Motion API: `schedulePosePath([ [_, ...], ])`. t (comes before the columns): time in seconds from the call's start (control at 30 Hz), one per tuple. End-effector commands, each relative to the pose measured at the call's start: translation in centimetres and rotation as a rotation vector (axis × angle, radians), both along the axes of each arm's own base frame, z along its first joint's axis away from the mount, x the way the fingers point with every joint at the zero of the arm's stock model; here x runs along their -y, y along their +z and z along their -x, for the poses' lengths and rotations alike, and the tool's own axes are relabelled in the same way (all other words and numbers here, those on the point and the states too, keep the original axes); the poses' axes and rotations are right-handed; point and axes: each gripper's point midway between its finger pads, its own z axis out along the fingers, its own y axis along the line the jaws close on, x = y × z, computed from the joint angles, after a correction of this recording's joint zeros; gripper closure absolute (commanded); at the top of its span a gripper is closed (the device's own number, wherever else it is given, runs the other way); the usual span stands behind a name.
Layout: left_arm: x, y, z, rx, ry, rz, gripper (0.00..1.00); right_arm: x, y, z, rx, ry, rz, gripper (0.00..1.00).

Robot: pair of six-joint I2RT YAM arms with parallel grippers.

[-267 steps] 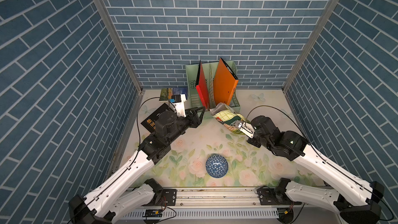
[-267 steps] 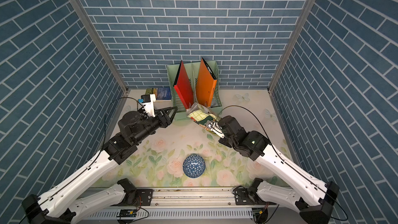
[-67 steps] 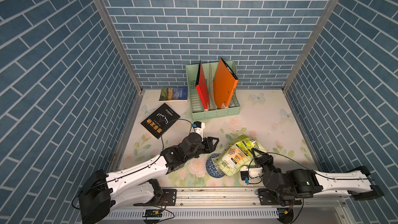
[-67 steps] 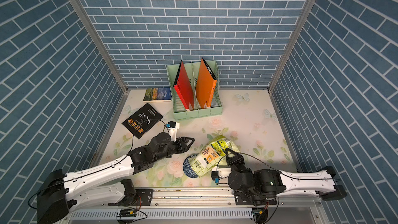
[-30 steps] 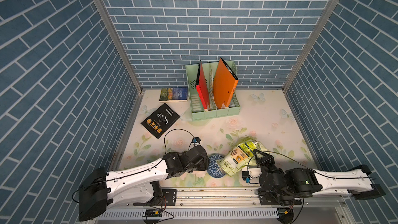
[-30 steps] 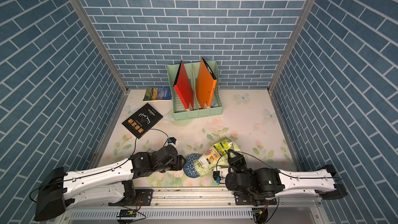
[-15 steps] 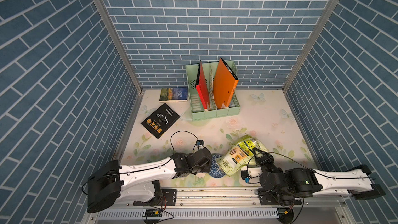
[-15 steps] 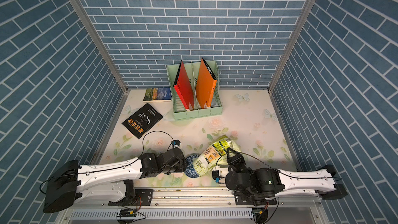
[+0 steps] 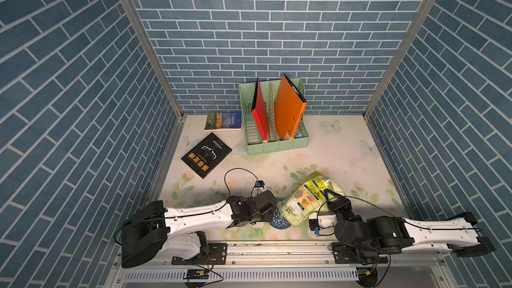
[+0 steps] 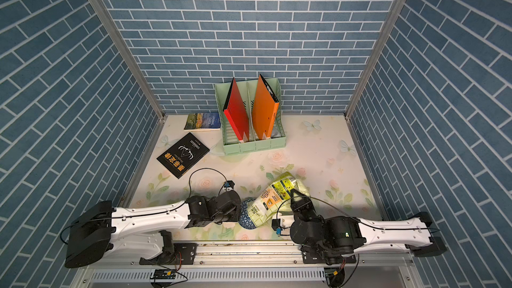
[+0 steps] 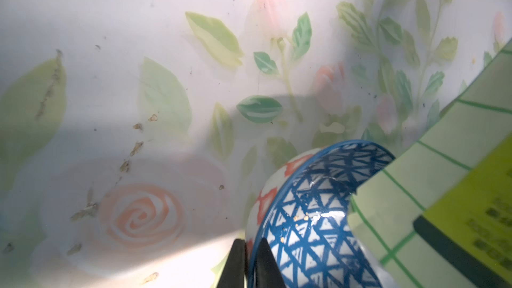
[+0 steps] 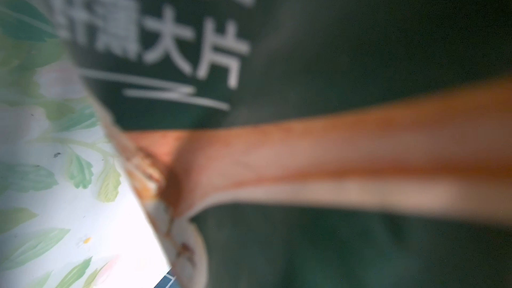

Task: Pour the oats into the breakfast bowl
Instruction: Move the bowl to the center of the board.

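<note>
The pouch (image 9: 307,200) of oats hangs slantwise in the air above the near part of the desk (image 9: 346,148). Its long axis runs from the far right down to the near left. The far end stands higher; the near-left end points down at the breakfast bowl (image 9: 278,220) and covers much of it in both top views. In the left wrist view that end of the pouch (image 11: 432,189) hangs over the bowl's rim. Whether its mouth is open I cannot tell.

The upward face of the pouch (image 10: 273,202) is yellow-green with printed panels. The end over the bowl is pale green with thin green checks and a dark green band. The right wrist view is filled, out of focus, by dark green packaging (image 12: 332,37) with white characters and an orange stripe.

The right hand (image 9: 331,193) grips the pouch at its upper half, one dark finger lying across the yellow-green face.

The left hand (image 11: 250,264) is closed on the bowl's rim, one finger on either side. Inside the thin blue rim the bowl (image 11: 310,217) shows blue triangles on white; its outer wall is white with orange-red marks. A few pale flakes (image 11: 297,218) of oats cling inside.
</note>
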Motion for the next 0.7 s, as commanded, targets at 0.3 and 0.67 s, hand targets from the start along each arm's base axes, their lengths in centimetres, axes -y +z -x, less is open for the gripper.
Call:
schedulePosePath([
  [0.3,1.0,2.7,-2.3,0.090,0.016,-0.040,1.00,0.8,3.6,-1.0,0.115,-0.099,-0.136,1.00],
  [0.67,0.3,3.7,-4.3,0.096,0.007,-0.091,1.00,0.5,4.0,-1.9,0.155,-0.147,-0.135,1.00],
])
